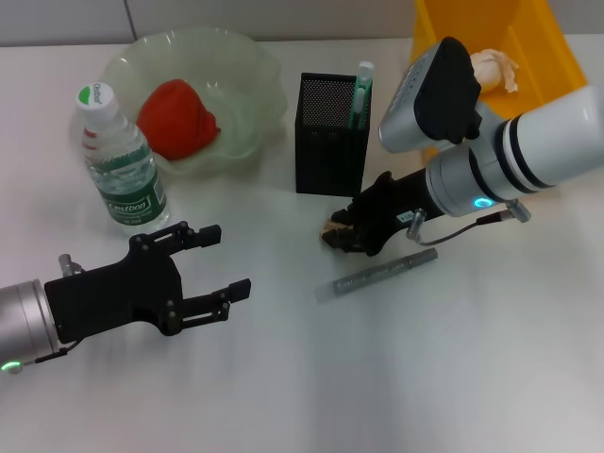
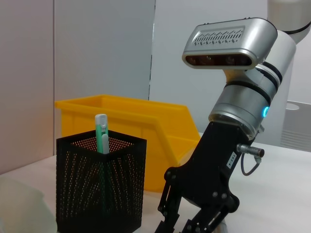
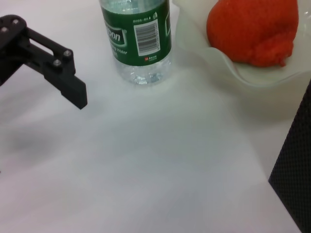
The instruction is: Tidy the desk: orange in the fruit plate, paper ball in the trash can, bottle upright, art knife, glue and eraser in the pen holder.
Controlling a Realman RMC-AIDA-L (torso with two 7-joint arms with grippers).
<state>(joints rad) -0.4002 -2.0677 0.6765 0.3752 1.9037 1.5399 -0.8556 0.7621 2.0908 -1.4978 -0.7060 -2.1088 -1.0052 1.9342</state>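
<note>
My right gripper point(image 1: 340, 232) is down at the desk point(image 1: 396, 377) in front of the pen holder point(image 1: 330, 132), shut on the tan eraser point(image 1: 330, 226). The grey glue point(image 1: 382, 274) lies flat just beside it. The mint-green art knife point(image 1: 360, 99) stands in the pen holder. The orange point(image 1: 176, 118) lies in the fruit plate point(image 1: 255, 71). The bottle point(image 1: 121, 165) stands upright. The paper ball point(image 1: 493, 64) is in the trash can point(image 1: 543, 42). My left gripper point(image 1: 217, 262) is open and empty, low near the bottle.
The left wrist view shows the pen holder point(image 2: 99, 184), the trash can point(image 2: 146, 131) behind it and my right gripper point(image 2: 187, 225). The right wrist view shows the bottle point(image 3: 138, 39), the orange point(image 3: 252, 29) and the fruit plate point(image 3: 252, 80).
</note>
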